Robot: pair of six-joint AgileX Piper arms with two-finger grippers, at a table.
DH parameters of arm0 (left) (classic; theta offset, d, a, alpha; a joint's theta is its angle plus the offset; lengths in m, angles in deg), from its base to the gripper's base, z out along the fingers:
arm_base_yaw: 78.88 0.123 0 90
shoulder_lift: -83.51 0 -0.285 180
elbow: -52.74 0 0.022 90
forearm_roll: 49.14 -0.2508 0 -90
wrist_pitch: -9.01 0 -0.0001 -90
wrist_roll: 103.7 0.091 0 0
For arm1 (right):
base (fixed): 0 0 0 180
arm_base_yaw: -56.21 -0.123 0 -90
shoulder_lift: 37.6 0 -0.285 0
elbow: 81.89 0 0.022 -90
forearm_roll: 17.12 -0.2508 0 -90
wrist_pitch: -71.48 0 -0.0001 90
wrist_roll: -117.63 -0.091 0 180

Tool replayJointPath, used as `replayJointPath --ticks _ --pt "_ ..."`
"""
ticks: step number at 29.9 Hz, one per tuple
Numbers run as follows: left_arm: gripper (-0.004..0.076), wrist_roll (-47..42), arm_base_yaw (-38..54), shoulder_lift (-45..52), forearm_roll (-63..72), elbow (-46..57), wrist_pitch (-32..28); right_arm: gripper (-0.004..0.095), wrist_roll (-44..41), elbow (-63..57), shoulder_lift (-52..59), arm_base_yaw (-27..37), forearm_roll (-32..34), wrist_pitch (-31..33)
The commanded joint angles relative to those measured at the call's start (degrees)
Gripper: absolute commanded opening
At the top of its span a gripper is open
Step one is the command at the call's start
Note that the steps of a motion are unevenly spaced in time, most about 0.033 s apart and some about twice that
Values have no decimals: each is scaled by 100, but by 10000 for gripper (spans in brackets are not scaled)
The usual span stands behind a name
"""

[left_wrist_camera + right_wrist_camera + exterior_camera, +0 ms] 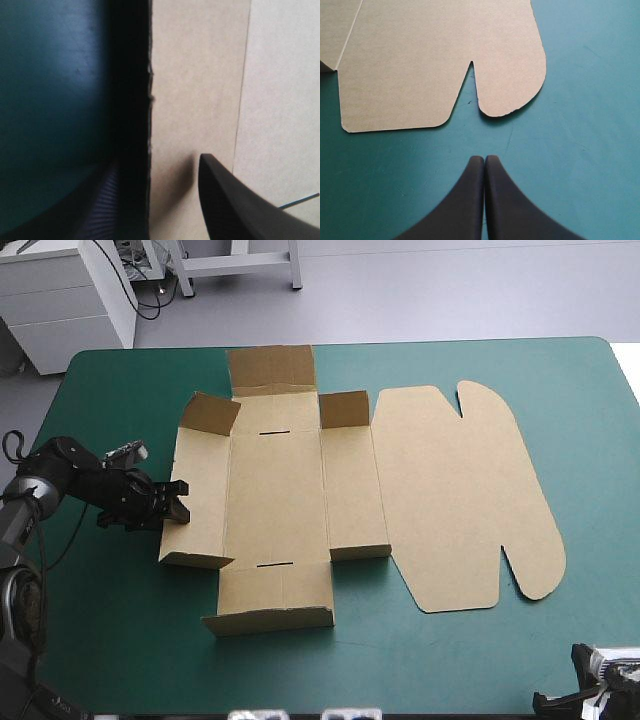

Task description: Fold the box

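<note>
Two grippers seen, left gripper [178,502] at mid-left of high view, fingers [235,205] parted astride left edge of brown box [300,500], box spread mostly flat at centre, right gripper [484,159] closed at lower right.

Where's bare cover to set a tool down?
Widest bare patch: teal-green cover between the flat brown cardboard box sheet and the table's near edge. Another strip lies beyond its rounded lid, toward the right edge. Crowded: the box's left wall, where the left black-fingered gripper straddles it.
</note>
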Motion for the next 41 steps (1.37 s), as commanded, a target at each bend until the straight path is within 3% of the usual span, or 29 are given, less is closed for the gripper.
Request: replayJointPath --ticks 1,16,18,20,23,33,41 --pt "353 -263 -36 53 385 -140 111 -14 43 108 105 31 36 -386" --pt "326 -263 -369 -262 689 -140 194 -14 43 108 105 31 36 -386" --pt "289 -263 -369 -262 689 -140 194 -14 43 108 105 31 36 -386" --pt "200 -263 -369 -262 689 -140 250 -14 43 108 105 31 36 -386" --pt "-12 -218 -358 -262 695 -151 332 -14 43 108 105 31 36 -386" --pt "-8 156 -358 -262 563 -201 712 -14 43 108 105 31 36 -364" --pt "-8 -411 -581 -262 -728 -1756 1330 -14 43 108 105 31 -134 -572"
